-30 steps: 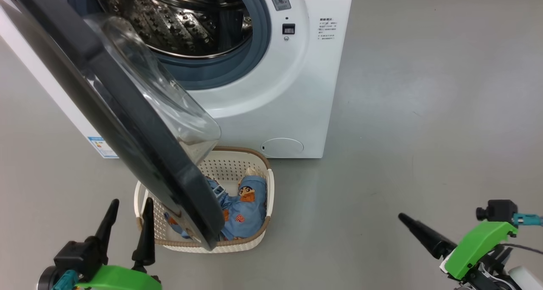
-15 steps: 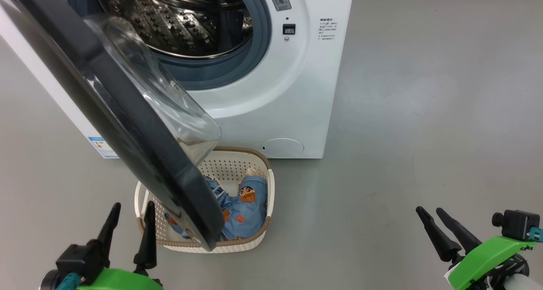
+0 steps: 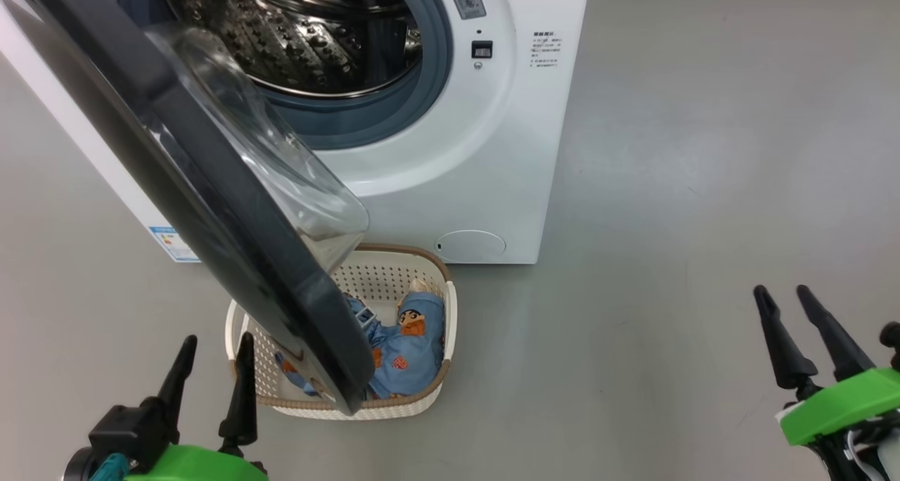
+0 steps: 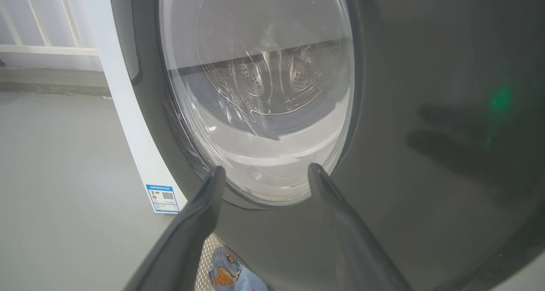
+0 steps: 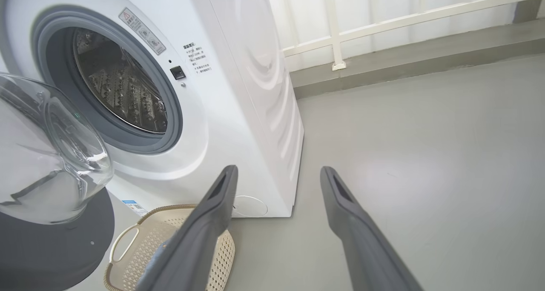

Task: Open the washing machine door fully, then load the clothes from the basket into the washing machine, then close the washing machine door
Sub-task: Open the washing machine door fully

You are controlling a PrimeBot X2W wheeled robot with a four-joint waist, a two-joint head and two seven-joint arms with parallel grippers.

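Right gripper [image 3: 780, 291], fingers apart and empty, has swung out to my right, well clear of the glossy black-rimmed round glass door [image 3: 211, 207], which hangs part-open over the cream perforated plastic basket [image 3: 394, 405] holding the blue cartoon-print clothes [image 3: 411, 340], so I judge the opening unfinished.

Bright, even light, sharp focus; soft reflections streak the washing machine door [image 4: 264, 112], and wrist views bow at edges.
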